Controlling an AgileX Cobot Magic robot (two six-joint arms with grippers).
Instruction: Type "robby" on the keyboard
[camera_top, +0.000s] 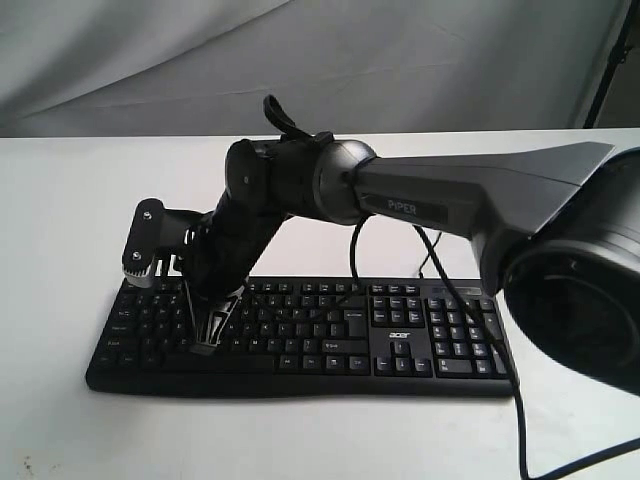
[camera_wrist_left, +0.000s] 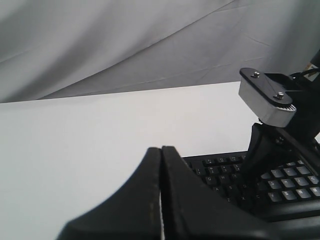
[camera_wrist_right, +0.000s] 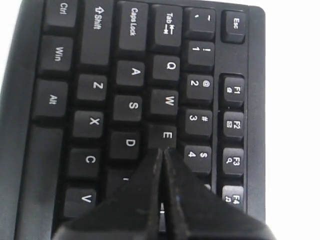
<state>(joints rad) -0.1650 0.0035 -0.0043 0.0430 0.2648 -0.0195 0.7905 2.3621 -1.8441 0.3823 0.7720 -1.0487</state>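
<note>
The black keyboard (camera_top: 400, 345) lies across the white table, with its acer logo above the arrow keys. My right gripper (camera_top: 203, 347) reaches over to the keyboard's left half and points down at the letter rows. In the right wrist view this gripper (camera_wrist_right: 161, 150) is shut with nothing in it. Its tips sit at the edge of the E key (camera_wrist_right: 166, 134), and the key beside E is hidden under the fingers (camera_wrist_right: 140, 195). I cannot tell whether they touch a key. My left gripper (camera_wrist_left: 161, 148) is shut and empty, off the left end of the keyboard (camera_wrist_left: 290, 182).
A white table (camera_top: 60, 200) carries everything, with a grey cloth backdrop (camera_top: 150, 60) behind. Black cables (camera_top: 520, 400) hang from the right arm across the keyboard's number pad side. The right arm's wrist camera (camera_wrist_left: 267, 97) sits above the keys.
</note>
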